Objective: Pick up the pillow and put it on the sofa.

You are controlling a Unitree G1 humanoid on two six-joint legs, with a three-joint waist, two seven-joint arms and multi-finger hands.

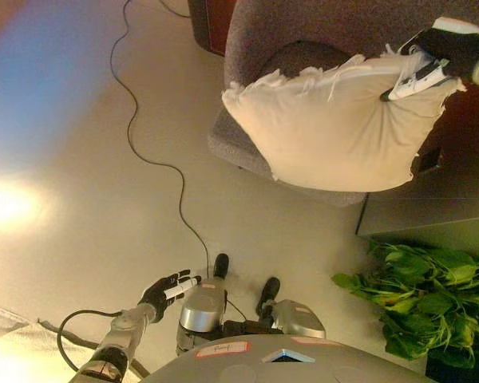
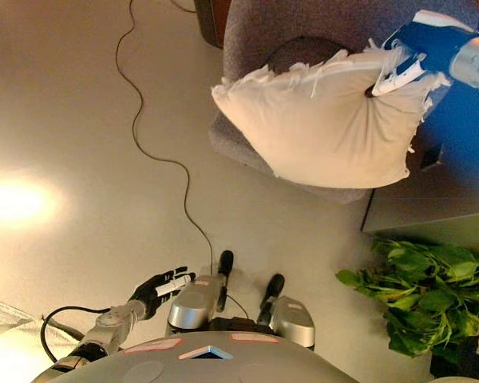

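A cream pillow [image 1: 335, 128] with frayed edges hangs in the air over the seat of a grey sofa chair [image 1: 303, 32]. My right hand [image 1: 443, 56] is shut on the pillow's upper right corner, its fingers bunching the fabric. The pillow's lower edge overlaps the front of the seat cushion [image 1: 231, 140]; I cannot tell if it touches. My left hand [image 1: 166, 291] hangs low at the bottom left, fingers relaxed and empty.
A green leafy plant [image 1: 419, 299] stands at the lower right. A dark cabinet [image 1: 431, 203] sits right of the chair. A thin black cord [image 1: 136, 128] snakes across the beige floor. A pale cloth [image 1: 8, 343] lies at the bottom left corner.
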